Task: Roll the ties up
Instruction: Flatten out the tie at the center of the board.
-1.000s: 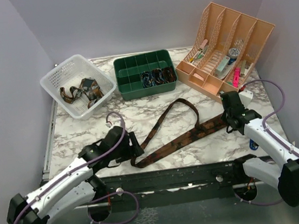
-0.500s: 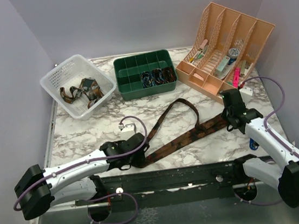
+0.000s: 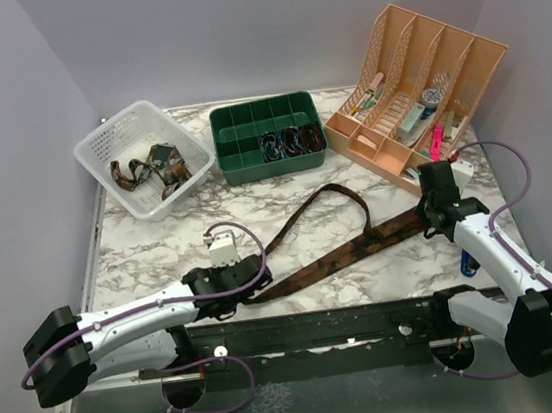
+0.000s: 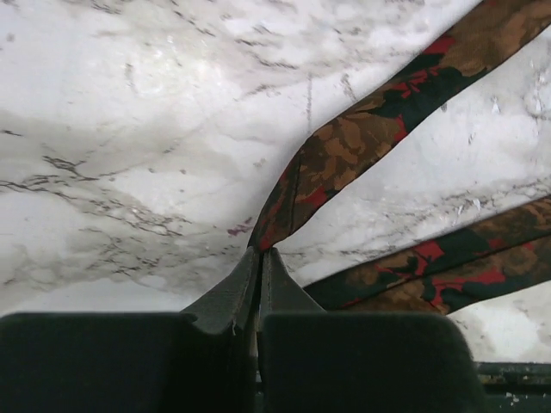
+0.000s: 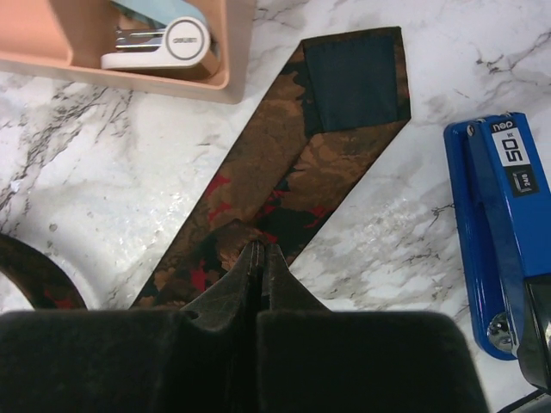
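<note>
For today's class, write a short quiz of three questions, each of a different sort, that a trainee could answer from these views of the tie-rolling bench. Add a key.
1. True or false: the left gripper and the right gripper are both shut on the same tie.
2. In the right wrist view, what lies beside the tie's wide end?
A. a blue stapler
B. a pair of scissors
C. a roll of tape
3. What colour is the divided tray that holds the rolled ties?

Key: 1 true; 2 A; 3 green.
</note>
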You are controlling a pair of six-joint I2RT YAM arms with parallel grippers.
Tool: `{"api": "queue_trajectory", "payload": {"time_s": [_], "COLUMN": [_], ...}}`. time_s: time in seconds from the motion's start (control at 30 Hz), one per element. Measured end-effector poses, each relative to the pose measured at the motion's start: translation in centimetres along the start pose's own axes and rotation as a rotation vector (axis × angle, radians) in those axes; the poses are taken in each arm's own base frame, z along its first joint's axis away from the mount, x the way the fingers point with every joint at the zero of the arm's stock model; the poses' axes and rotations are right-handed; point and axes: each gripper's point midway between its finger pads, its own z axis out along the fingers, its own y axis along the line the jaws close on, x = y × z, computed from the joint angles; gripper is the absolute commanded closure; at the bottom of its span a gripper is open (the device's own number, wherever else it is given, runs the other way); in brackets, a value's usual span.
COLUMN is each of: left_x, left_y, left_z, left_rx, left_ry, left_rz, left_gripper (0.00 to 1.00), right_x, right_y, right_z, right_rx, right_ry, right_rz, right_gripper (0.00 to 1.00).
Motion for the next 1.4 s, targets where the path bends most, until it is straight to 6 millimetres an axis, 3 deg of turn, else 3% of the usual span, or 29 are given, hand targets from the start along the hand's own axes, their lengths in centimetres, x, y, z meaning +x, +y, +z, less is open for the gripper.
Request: {"api": "queue_trajectory", "payload": {"time_s": [0.2, 0.47, 0.57, 0.77, 1.03, 1.4], "left_x": [-3.0, -11.0, -13.1, -12.5, -13.4, -13.1], "left_y": [2.1, 4.2, 5.5, 8.1, 7.8, 7.8], "left_z": [-1.1, -4.0, -4.5, -2.8, -3.6, -3.2], "left_rx": [-0.011, -0.058, -0.085, -0.075, -0.043, -0.049], "left_ry": [-0.177, -0.588, -0.727, -0.844, -0.887, -0.873], "left_rz": [-0.139, -0.202, -0.224, -0.256, -0.267, -0.275], "left_gripper": [1.0, 1.0, 1.0, 1.0, 1.0, 0.99], "right_x": [0.4, 1.3, 1.9, 3.2, 2.6, 0.8], "right_y": [-0.4, 2.7, 2.7, 1.4, -0.9, -8.3], "right_z": [0.8, 0.8, 1.2, 2.2, 2.9, 4.6], "right_rx": [0.003, -0.158, -0.15, -0.074, 0.043, 0.234], "right_ry": [0.038, 0.088, 0.101, 0.128, 0.103, 0.11], "right_rz": [0.043, 0.096, 0.113, 0.124, 0.179, 0.343], "right_gripper": [0.99, 1.0, 1.0, 0.99, 0.96, 0.97]}}
